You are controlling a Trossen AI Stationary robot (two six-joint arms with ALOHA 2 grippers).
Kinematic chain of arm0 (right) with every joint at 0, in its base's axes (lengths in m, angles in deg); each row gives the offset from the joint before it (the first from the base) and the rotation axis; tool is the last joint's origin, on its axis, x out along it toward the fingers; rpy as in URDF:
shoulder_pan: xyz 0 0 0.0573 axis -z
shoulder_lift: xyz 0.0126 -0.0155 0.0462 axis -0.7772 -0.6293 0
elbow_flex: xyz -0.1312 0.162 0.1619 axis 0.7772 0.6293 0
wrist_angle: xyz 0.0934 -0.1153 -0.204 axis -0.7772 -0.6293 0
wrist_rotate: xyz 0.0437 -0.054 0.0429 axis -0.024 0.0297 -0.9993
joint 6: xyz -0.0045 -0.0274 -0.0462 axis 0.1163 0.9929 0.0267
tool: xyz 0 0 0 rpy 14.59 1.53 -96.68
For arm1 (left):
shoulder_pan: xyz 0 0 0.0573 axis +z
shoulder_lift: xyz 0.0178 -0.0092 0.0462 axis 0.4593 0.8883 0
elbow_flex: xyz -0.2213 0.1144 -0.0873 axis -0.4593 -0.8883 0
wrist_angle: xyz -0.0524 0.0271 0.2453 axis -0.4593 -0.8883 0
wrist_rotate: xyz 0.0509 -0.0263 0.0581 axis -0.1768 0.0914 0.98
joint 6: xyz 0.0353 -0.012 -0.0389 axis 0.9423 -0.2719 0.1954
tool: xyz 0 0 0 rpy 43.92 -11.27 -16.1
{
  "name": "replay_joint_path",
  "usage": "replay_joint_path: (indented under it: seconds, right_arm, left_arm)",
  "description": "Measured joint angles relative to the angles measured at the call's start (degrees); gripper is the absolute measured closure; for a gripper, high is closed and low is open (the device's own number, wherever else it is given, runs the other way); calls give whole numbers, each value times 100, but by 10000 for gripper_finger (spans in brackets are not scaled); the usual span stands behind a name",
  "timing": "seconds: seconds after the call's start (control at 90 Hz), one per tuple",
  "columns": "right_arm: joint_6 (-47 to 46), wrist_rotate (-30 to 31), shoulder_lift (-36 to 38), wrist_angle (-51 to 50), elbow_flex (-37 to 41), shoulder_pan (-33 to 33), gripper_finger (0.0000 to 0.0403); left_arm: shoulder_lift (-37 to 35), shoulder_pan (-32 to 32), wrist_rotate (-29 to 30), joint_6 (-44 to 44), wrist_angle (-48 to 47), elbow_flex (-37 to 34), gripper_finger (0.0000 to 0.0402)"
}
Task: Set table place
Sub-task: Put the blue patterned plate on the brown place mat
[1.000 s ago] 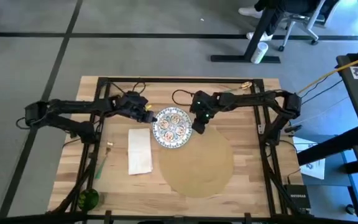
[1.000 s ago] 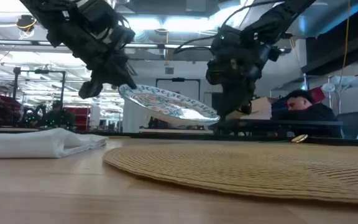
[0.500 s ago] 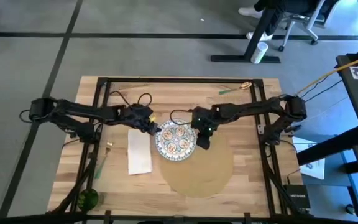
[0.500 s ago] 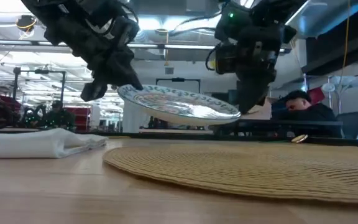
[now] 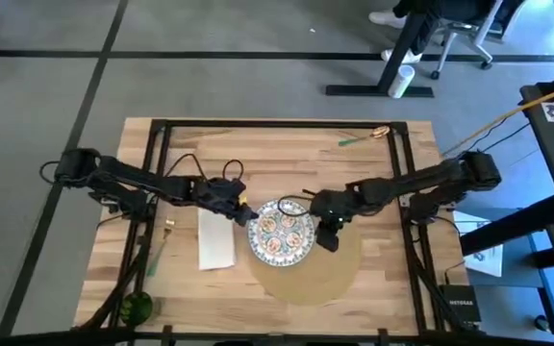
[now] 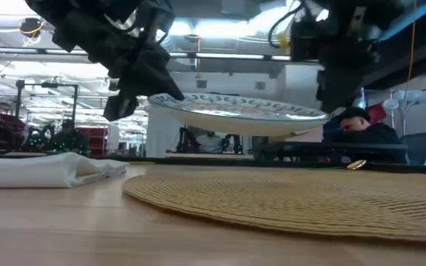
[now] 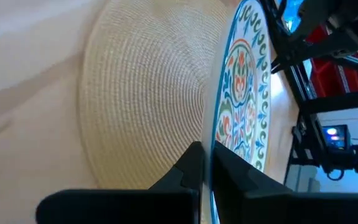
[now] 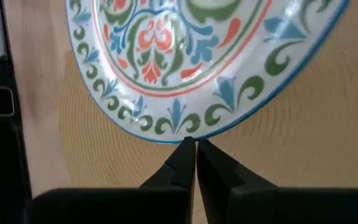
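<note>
A round plate [image 5: 282, 231] with a white rim and blue, green and red ornament hangs above the far left part of the round tan placemat [image 5: 308, 274], which lies flat on the wooden table [image 5: 258, 154]. My left gripper [image 5: 247, 214] is shut on the plate's left rim. My right gripper [image 5: 322, 229] is shut on nothing at its right rim. In the low view the plate [image 6: 235, 114] sits about level, well clear of the placemat [image 6: 287, 199]. My left gripper pinches the plate's left rim [image 7: 211, 163] between its two fingers, one above and one below. It comes in nearly level from the table's left. The plate is lifted clear and about level. My right gripper has its closed fingertips at the plate's right rim [image 8: 188, 138], with nothing between them. It comes from the table's right, slanting down. The plate hangs clear above the placemat.
A folded white napkin [image 5: 216, 237] lies left of the placemat. A slim green-handled utensil [image 5: 157, 252] and a green round object [image 5: 135, 308] lie near the left front corner. Another small utensil [image 5: 364, 137] lies at the far edge. Black frame bars run along both sides.
My left gripper has carried the plate toward the table's near edge and a little right, from beyond the placemat's far rim to above the placemat. The plate, tilted a second ago, has come level. My left gripper has kept hold.
</note>
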Motion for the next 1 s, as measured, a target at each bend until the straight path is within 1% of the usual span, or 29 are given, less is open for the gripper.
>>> replay_joint_path:
  seconds: [0.233, 0.367, 0.489, 0.667, 0.767, 1.0]
  right_arm:
    - [-790, 664, 495, 53, 536, -457, 403]
    - [-1162, 886, 692, 75, 789, -710, 403]
    - [-1493, 918, 826, 306, 1022, -902, 403]
    - [-1861, 1041, 917, 324, 1222, -1136, 403]
    - [-1917, 1067, 922, 382, 1255, -1206, 403]
    - [-1936, 1083, 921, 386, 1263, -1228, 403]
  left_arm:
    - [572, -142, 15, 129, 28, 502, 400]
    - [887, -168, -27, 125, 37, 701, 400]
    - [1165, -167, -114, 116, -5, 822, 400]
    - [1461, -146, -142, 109, 14, 979, 400]
    - [1573, -139, -140, 131, 30, 1082, 400]
    - [1586, -135, -97, 343, 39, 1354, 400]
